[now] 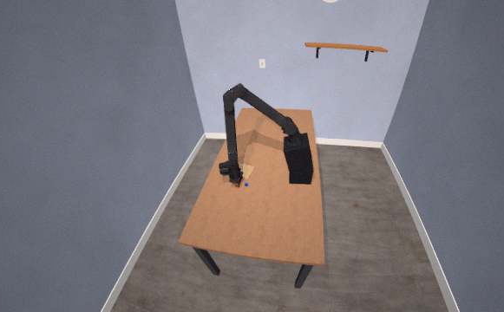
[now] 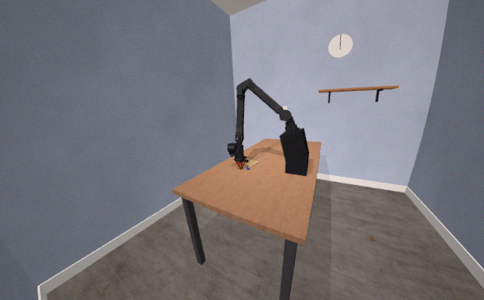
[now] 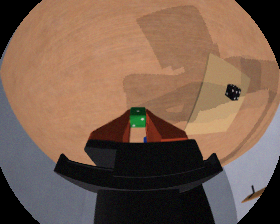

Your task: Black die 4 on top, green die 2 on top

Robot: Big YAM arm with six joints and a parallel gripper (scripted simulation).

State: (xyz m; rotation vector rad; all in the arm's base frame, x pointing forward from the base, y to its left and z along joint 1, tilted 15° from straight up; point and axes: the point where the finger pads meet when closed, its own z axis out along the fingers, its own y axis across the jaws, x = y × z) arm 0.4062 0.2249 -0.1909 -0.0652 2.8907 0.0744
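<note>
Standing on grey floor [image 1: 364, 243] [image 2: 371, 258]: wooden table [image 1: 278, 217] [image 2: 258, 196] [image 3: 66, 75]

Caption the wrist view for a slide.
Orange fingers flank the green die; the black die sits on the pale mat.

- The top view looks steeply down from high above and well apart from my gripper [image 1: 235, 181] [image 2: 240, 165] [image 3: 138, 117], facing the wall with the shelf [image 1: 347, 46] [image 2: 358, 89] beyond me.
- The exterior view stands lower, also well apart from my fingertips, and faces that wall at a shallower slant.
- The wrist view sits close behind my fingers, looking out past their tips.
- All three share my gripper, the table [image 1: 269, 217] [image 2: 250, 200] [image 3: 66, 65] and the mat [image 1: 247, 170] [image 2: 253, 163] [image 3: 206, 117] near it.
</note>
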